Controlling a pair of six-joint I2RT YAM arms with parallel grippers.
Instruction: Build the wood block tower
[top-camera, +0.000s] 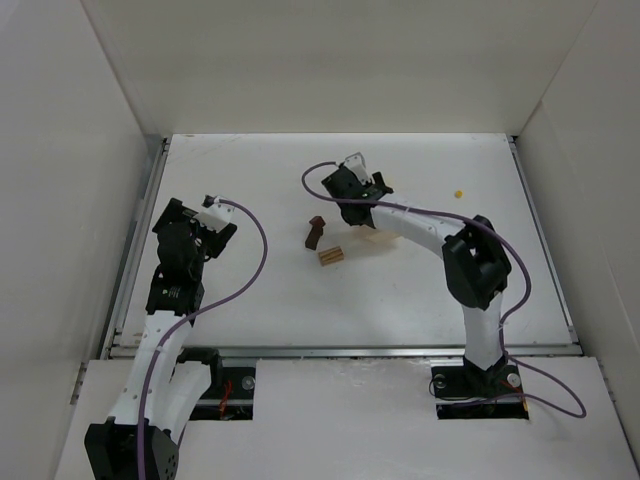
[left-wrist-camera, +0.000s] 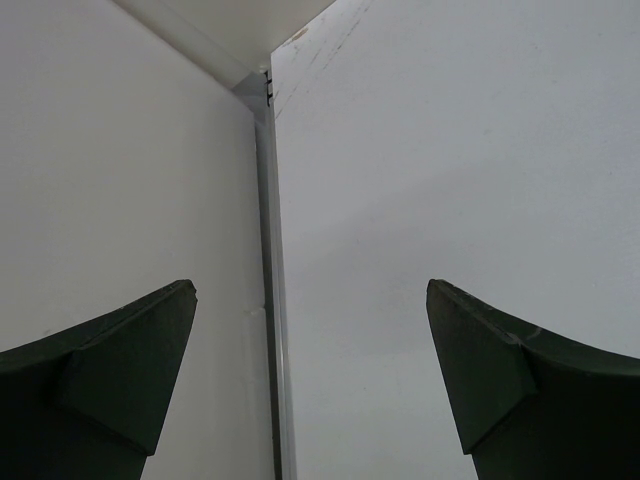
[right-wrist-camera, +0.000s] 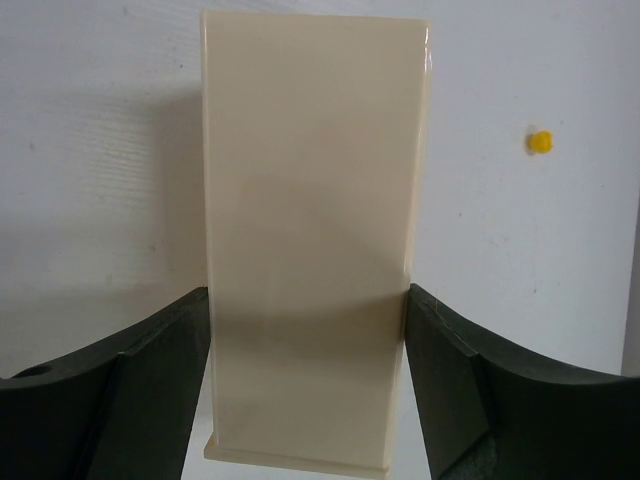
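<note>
Desk white, walled on three sides, carrying most loose pieces near its middle.

Left arm parked by the left edge, well apart from the work. Left jaws spread wide, nothing between them, facing only wall, edge rail and desk top.

Right arm stretched in over the middle of the desk. Right jaws closed against both long sides of the cream box, fingers pressed to its faces. Mostly hidden under the arm from above, so no telling whether lifted or resting on the desk.

Wood block tower just beside that box, toward the left, and judged barely begun. Shows only as a pale striped part lying flat, with the dark reddish-brown piece beside it on the far-left side, tilted or propped rather than sitting on top. Too small to tell whether touching. Nothing stacked to any height.

Left to do, by this reckoning: nearly all of it. Gathering the blocks, setting one upon another, crowning with the dark piece. Judging by the grip on the box, a matter of shifting or emptying it first, not of stacking, so no tower step in hand yet.

Yellow bead alone toward the far right, well apart from blocks and box, seemingly no part of the build.
</note>
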